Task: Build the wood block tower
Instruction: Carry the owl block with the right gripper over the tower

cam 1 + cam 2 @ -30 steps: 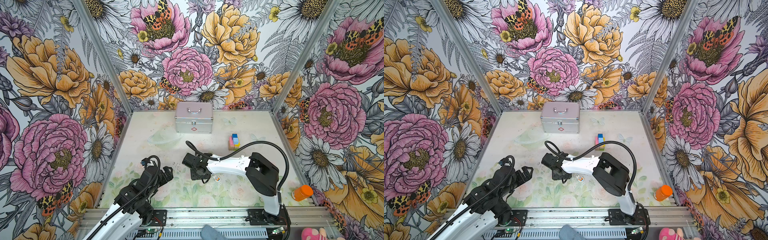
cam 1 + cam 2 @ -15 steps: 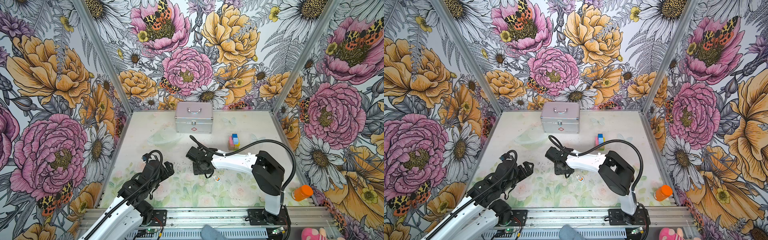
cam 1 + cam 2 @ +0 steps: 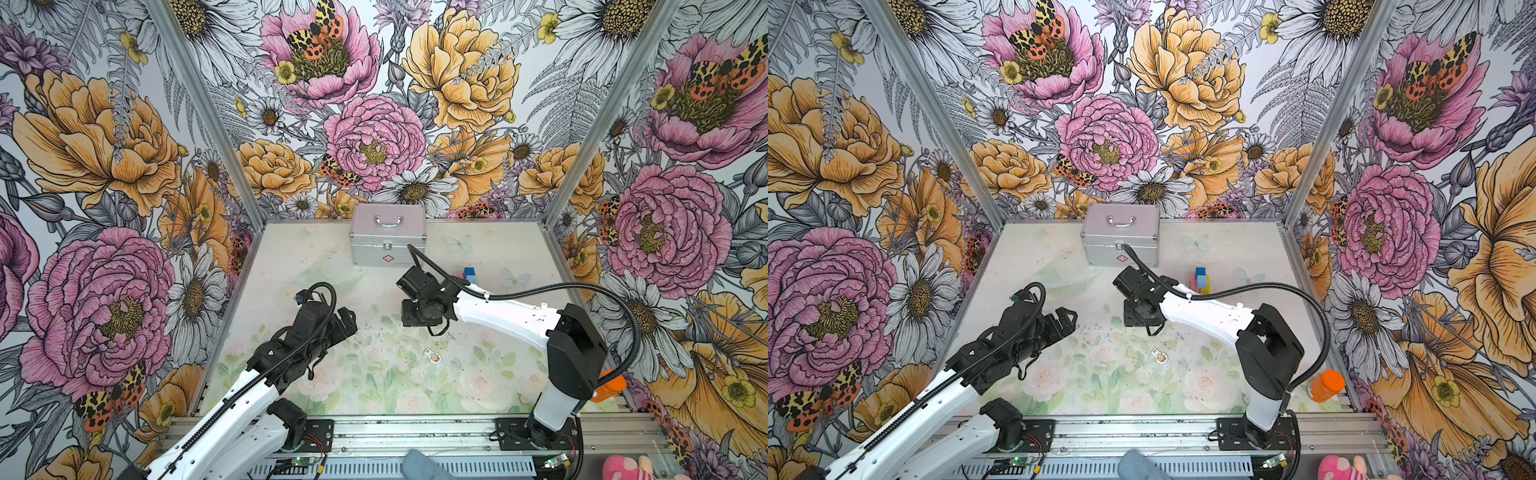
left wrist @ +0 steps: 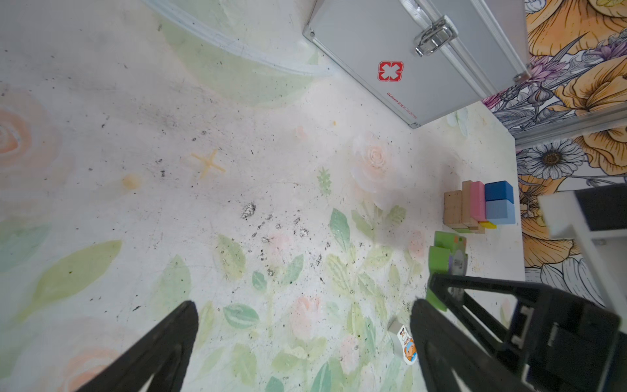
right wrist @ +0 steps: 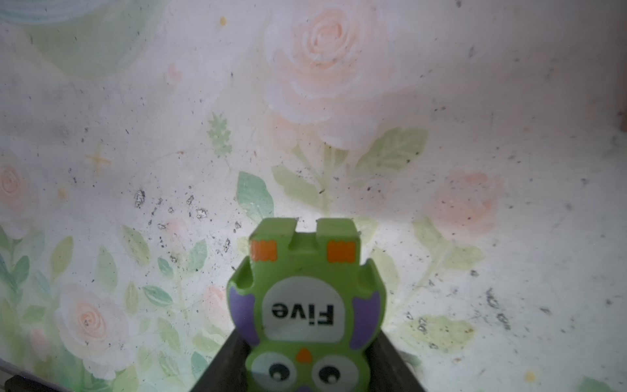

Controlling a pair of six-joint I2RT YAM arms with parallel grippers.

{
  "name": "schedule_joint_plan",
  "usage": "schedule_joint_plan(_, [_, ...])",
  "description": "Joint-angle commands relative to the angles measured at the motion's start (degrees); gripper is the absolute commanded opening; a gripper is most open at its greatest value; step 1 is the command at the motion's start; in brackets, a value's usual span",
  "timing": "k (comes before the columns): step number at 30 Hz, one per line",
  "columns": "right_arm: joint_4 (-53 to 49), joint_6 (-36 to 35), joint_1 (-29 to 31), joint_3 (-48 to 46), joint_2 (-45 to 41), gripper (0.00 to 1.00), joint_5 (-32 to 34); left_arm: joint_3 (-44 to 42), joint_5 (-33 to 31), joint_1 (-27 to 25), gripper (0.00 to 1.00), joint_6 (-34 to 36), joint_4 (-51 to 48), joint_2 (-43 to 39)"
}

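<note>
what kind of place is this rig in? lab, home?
Likely a robot test booth: floral-print wall panels, two arms bolted to a front rail, wood blocks on a printed tabletop.

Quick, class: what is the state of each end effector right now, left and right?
Left end effector: open, holding nothing.
Right end effector: closed on the flat green owl-shaped piece marked "Five".

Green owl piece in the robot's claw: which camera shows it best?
The right wrist view: the green owl piece fills the foreground, its face and the word Five clear, pinched in the right gripper. The left wrist view shows it small and side-on. In both top views that gripper hides it.
</note>
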Motion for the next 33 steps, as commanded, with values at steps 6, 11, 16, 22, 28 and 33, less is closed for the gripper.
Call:
schedule_joint_plan(6, [-4.3,-8.3,-10.0,-3.0,-8.8,0.39,0.9,3.4,2.5,-0.2,0.99,1.8,4.9,3.2])
schedule_joint_plan(11, [-5.1,-11.5,-16.1,-2.9,-11.7,0.39,-0.4,7.0,5.2,-1.2,0.99,3.4,7.8,8.3])
schedule_joint_plan(16, [-5.7,-14.1,-20.7,-2.4,-13.1,0.39,-1.2,12.9,5.7,-4.0,0.99,5.9,9.1,15.0])
schedule_joint_plan(22, [-6.1,-17.3,-24.8,-0.8,-12.1,0.38,-2.2,17.8,6.9,-6.1,0.99,7.4,11.0,21.0])
schedule_joint_plan(28, [-6.6,-20.7,-27.7,1.7,-9.4,0.38,-3.2,19.9,8.3,-6.7,0.99,7.6,12.3,23.7])
schedule_joint_plan(33, [-7.3,-23.6,-30.1,4.3,-7.1,0.38,-4.1,21.1,8.8,-6.9,0.99,7.7,12.6,24.6])
